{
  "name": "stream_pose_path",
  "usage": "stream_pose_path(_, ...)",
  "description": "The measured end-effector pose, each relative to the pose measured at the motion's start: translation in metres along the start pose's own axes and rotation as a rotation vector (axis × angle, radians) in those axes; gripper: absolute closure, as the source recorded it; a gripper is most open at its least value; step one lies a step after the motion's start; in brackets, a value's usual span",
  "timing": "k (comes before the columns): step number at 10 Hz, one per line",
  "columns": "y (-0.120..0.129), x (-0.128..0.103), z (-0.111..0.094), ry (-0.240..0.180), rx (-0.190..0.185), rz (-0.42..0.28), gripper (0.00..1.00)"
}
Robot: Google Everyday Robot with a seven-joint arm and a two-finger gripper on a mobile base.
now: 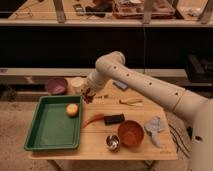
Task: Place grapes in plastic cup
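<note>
Dark-red grapes pinched in clenched hand, well above surface. Whitish cup just beside hand; blue-grey sponge beyond forearm. You risk wrong-cup drop, loose berries falling.

Lit dimly and warmly from above. Left the recess behind the table almost black. Gave only faint, soft shadows on the wood. Blurred everything slightly, the gripper above the tray's far right corner included.
</note>
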Motion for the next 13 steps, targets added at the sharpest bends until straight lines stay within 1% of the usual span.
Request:
stream_pose_path(1,0.000,-0.001,0.001,0.002,0.007,-0.001,1.00)
stream_pose_path(3,-0.001,-0.002,0.001,-0.001,0.007,-0.002,1.00)
stream_pose_path(5,-0.004,0.000,0.003,-0.009,-0.002,-0.001,1.00)
stream_pose_path(6,-0.009,0.004,0.005,-0.013,-0.006,-0.002,1.00)
stream_pose_path(8,-0.031,0.024,0.008,-0.006,-0.011,-0.008,1.00)
stream_pose_path(9,-0.037,0.031,0.008,0.001,-0.011,-0.007,1.00)
stream_pose_path(11,-0.038,0.045,0.006,0.011,-0.009,0.016,1.00)
stream_pose_path(13,-0.035,0.055,0.010,0.002,-0.009,0.045,1.00)
